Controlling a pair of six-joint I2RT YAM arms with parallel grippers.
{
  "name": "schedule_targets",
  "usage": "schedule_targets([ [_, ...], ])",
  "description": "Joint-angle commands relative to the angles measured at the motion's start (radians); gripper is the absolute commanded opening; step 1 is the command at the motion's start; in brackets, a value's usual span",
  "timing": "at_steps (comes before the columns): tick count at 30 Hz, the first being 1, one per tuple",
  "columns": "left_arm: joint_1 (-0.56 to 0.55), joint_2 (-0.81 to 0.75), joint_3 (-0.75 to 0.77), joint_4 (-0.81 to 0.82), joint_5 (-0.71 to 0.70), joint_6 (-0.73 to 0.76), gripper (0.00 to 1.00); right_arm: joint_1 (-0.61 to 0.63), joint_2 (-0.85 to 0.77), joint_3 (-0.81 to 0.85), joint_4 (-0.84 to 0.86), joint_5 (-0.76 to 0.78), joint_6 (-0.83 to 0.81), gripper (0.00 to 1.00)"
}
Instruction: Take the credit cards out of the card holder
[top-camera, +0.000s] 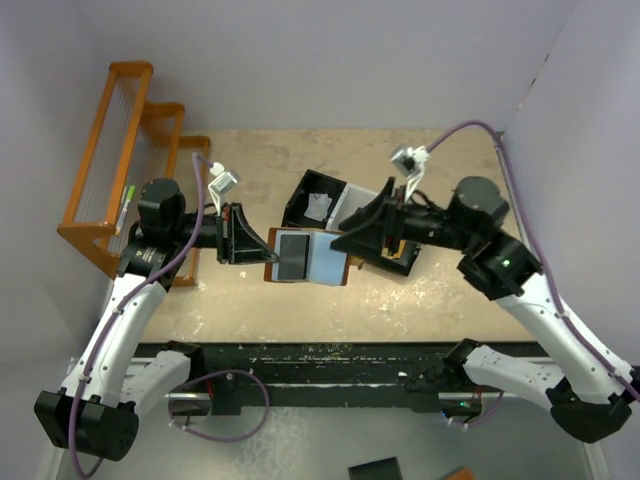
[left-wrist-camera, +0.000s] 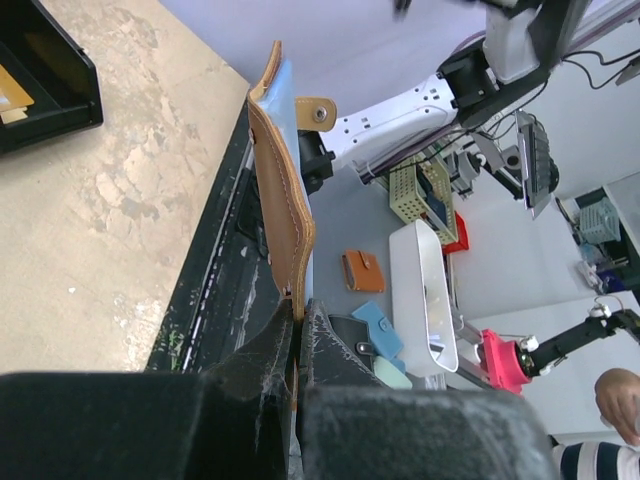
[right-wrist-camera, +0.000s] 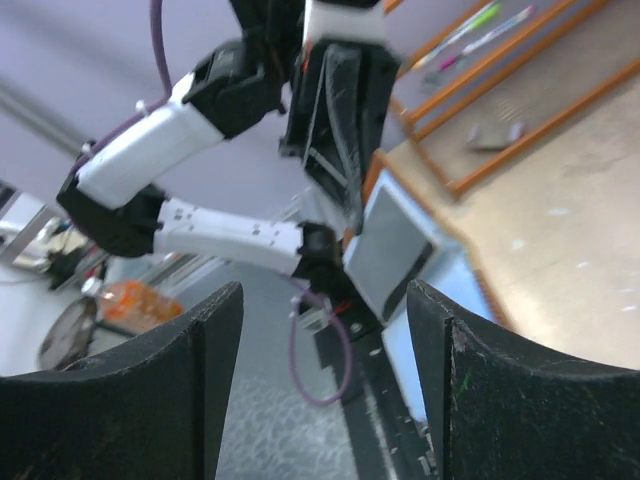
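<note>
The card holder (top-camera: 325, 258), a brown leather wallet with pale blue lining, hangs open above the table. My left gripper (top-camera: 243, 243) is shut on its left edge. A dark credit card (top-camera: 293, 254) lies against its left half. In the left wrist view the card holder (left-wrist-camera: 283, 215) is edge-on, pinched at my left gripper (left-wrist-camera: 298, 315), with its snap tab (left-wrist-camera: 316, 112) at the top. My right gripper (top-camera: 345, 243) stands open at the wallet's right edge, holding nothing. In the right wrist view the grey-looking credit card (right-wrist-camera: 392, 250) sits tilted beyond the tips of my right gripper (right-wrist-camera: 320, 295).
A black-and-white compartment tray (top-camera: 300, 195) stands behind the wallet with a white paper scrap (top-camera: 320, 207) in it. The same tray (left-wrist-camera: 60, 100) holds a gold-orange card (left-wrist-camera: 12, 92). An orange wire rack (top-camera: 110, 150) stands at the back left.
</note>
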Motion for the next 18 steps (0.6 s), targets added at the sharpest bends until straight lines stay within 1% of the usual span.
schedule_targets([
  [1,0.007,-0.011,0.02,0.063,-0.02,-0.047,0.0,0.114,0.027,-0.097,0.172,0.001,0.11,0.67],
  [4,0.007,-0.003,0.024,0.066,-0.025,-0.049,0.0,0.133,0.022,-0.153,0.228,0.0,0.145,0.65],
  [7,0.007,0.0,0.027,0.079,-0.025,-0.056,0.0,0.135,0.025,-0.192,0.245,-0.005,0.155,0.63],
  [12,0.007,0.004,0.022,0.117,-0.022,-0.092,0.0,0.135,0.053,-0.247,0.297,-0.022,0.173,0.58],
  [14,0.006,0.005,0.018,0.141,-0.01,-0.116,0.0,0.135,0.062,-0.294,0.321,-0.02,0.178,0.56],
  [18,0.008,0.001,0.012,0.184,0.009,-0.155,0.0,0.135,0.08,-0.319,0.35,-0.016,0.182,0.52],
])
